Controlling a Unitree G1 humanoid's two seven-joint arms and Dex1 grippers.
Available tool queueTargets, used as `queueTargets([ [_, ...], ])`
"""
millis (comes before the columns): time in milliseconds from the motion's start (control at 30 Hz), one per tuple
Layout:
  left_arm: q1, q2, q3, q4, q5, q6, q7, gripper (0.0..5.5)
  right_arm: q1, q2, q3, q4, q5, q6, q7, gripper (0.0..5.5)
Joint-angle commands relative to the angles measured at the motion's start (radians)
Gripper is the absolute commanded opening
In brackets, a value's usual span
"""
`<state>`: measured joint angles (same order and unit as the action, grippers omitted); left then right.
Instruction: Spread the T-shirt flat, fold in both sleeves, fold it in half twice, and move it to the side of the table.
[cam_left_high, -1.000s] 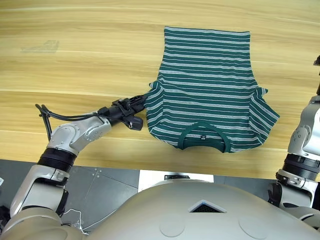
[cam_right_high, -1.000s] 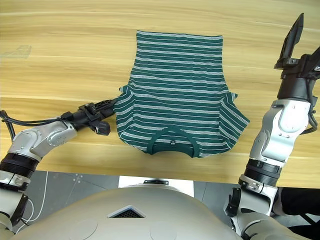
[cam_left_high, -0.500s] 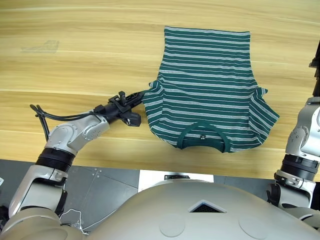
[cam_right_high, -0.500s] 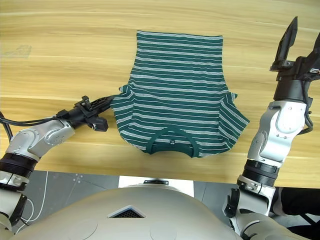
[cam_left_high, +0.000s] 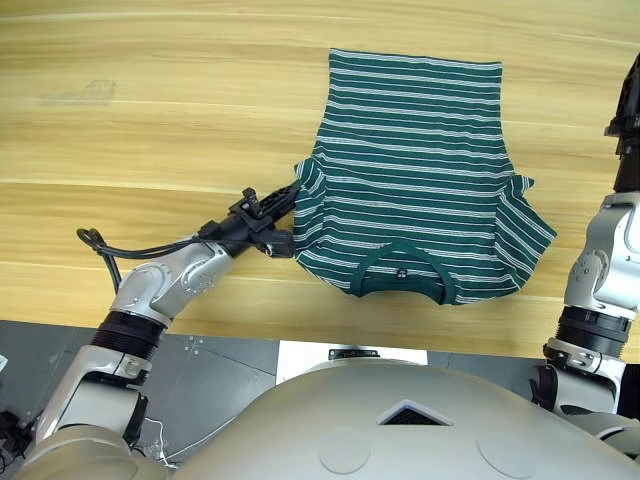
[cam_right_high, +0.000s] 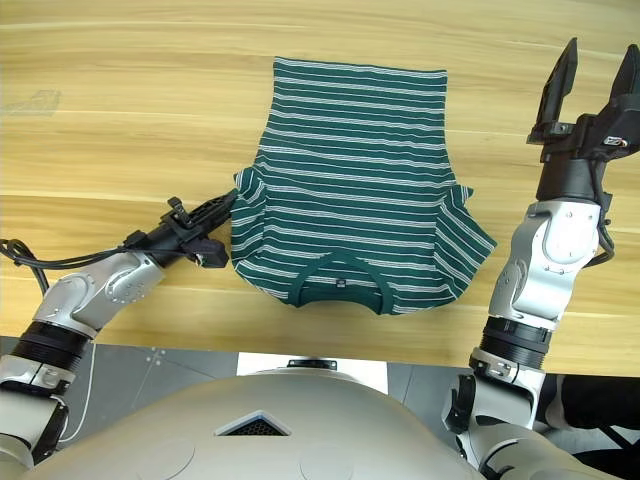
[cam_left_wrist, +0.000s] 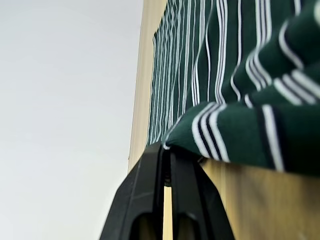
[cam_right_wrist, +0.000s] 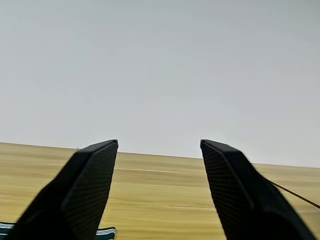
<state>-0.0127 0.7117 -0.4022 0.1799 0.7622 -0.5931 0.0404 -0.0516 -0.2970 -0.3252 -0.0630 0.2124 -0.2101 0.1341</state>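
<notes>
A dark green T-shirt with white stripes lies on the wooden table, collar toward me and hem at the far side. My left gripper is shut on the edge of the shirt's left sleeve, which is bunched and lifted a little off the wood against the shirt's body. The left wrist view shows the closed fingertips pinching the striped cloth. The right sleeve lies spread out flat. My right gripper is held up in the air to the right of the shirt, open and holding nothing.
Bare wood stretches to the left of the shirt and beyond its hem. The table's near edge runs just below the collar. A black cable loops off my left forearm.
My left gripper has closed on the edge of the left sleeve and lifted it a little. The right arm has shifted slightly left, still raised and open.
</notes>
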Motion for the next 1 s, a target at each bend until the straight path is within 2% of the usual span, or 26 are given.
queueTargets([
  [33, 0.021, -0.03, -0.067, 0.035, 0.045, -0.005, -0.046, 0.02, 0.001, 0.006, 0.004, 0.007, -0.003, -0.006, 0.008, 3.06],
  [433, -0.061, -0.129, -0.207, 0.106, 0.088, -0.055, -0.08, 0.02, -0.005, 0.017, 0.042, 0.051, -0.024, -0.026, 0.017, 3.06],
  [600, -0.065, -0.124, -0.261, 0.158, 0.094, -0.059, -0.127, 0.02, -0.004, 0.017, 0.045, 0.046, -0.026, -0.025, 0.017, 3.06],
  [833, -0.041, -0.089, -0.248, 0.152, 0.045, -0.026, -0.191, 1.46, -0.004, 0.012, 0.036, 0.031, -0.016, -0.016, 0.016, 3.06],
  [1000, 0.001, -0.053, -0.24, 0.111, 0.01, -0.015, -0.23, 1.46, -0.013, 0.008, 0.038, 0.038, -0.019, -0.01, 0.018, 3.06],
])
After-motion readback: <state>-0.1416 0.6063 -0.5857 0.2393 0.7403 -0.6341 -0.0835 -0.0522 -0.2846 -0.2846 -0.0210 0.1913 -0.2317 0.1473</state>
